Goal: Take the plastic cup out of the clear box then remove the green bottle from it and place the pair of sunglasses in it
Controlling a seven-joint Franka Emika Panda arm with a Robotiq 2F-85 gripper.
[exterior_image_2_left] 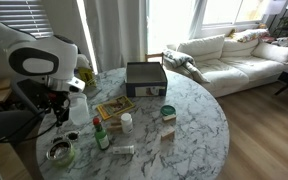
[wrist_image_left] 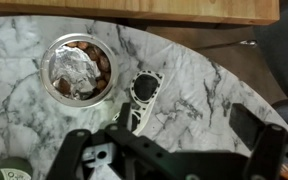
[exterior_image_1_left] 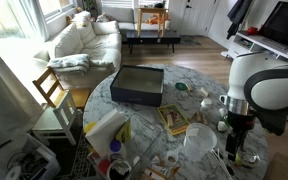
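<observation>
The plastic cup (exterior_image_1_left: 197, 143) stands upright on the round marble table, outside the clear box (exterior_image_1_left: 137, 83); both exterior views show it (exterior_image_2_left: 79, 107). The box (exterior_image_2_left: 145, 78) sits at the table's far side. The green bottle (exterior_image_2_left: 102, 137) stands on the table near the cup. In the wrist view the black-and-white sunglasses (wrist_image_left: 141, 92) lie on the marble beside a foil-lined bowl (wrist_image_left: 77, 70). My gripper (wrist_image_left: 184, 125) is open and empty above the table, its one finger close to the sunglasses. It hangs beside the cup in both exterior views (exterior_image_1_left: 234, 137) (exterior_image_2_left: 59, 115).
A yellow book (exterior_image_2_left: 115, 108), a small white bottle (exterior_image_2_left: 127, 122) and a green tin (exterior_image_2_left: 168, 112) lie mid-table. The foil bowl (exterior_image_2_left: 61, 150) is near the table edge. A wooden chair (exterior_image_1_left: 52, 90) stands beside the table, with a sofa (exterior_image_2_left: 234, 55) behind.
</observation>
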